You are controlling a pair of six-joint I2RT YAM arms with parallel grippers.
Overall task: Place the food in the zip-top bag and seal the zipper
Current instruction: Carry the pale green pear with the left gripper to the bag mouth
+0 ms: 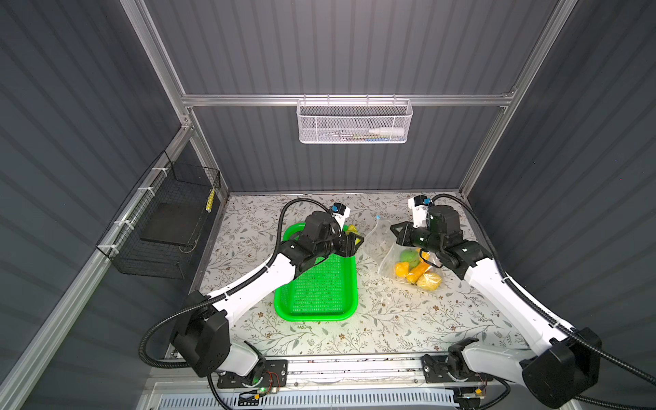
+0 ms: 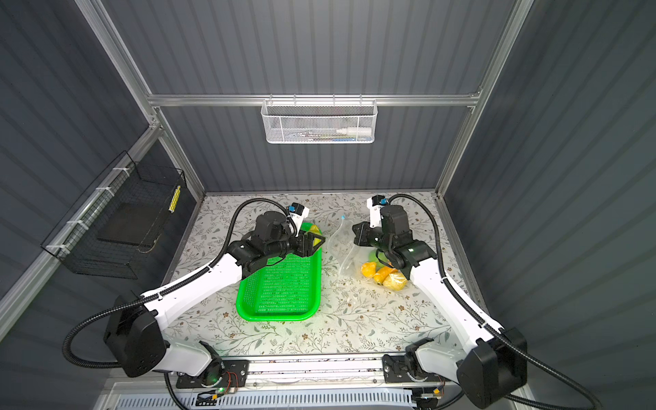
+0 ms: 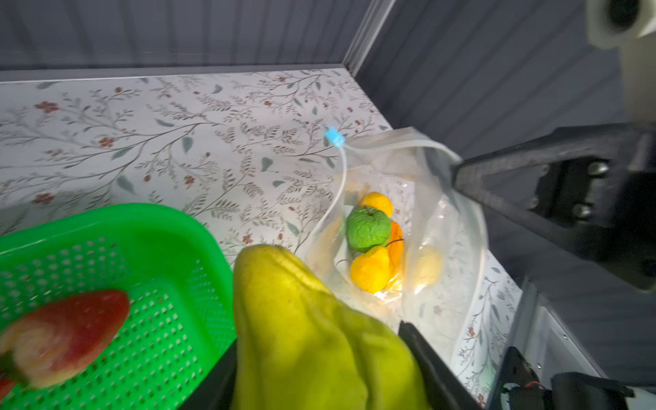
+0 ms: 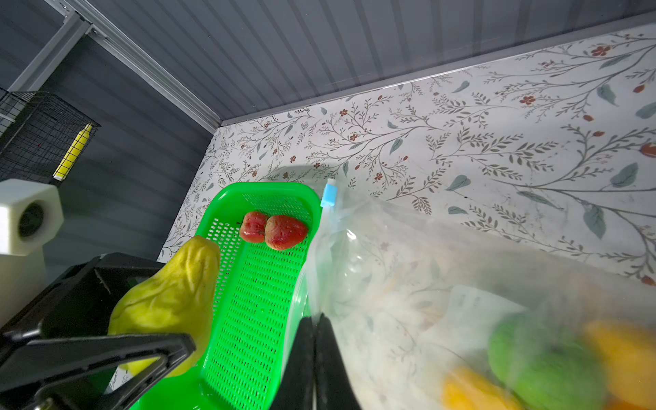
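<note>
The left hand (image 1: 356, 242) grips the yellow ridged fruit (image 3: 312, 337) over the upper right corner of the basket (image 1: 319, 294), mid-frame in both top views, just left of the bag (image 1: 380, 241). The right hand (image 4: 315, 321), jaws closed, pinches the bag's rim, and the mouth gapes toward the left hand. The bag lies on the table (image 1: 390, 319) right of centre, with a green ball (image 3: 367, 229) and orange fruits (image 1: 415, 271) inside. Its blue slider (image 3: 333, 136) sits at the upper end of the mouth. Two strawberries (image 4: 273, 230) lie in the basket.
</note>
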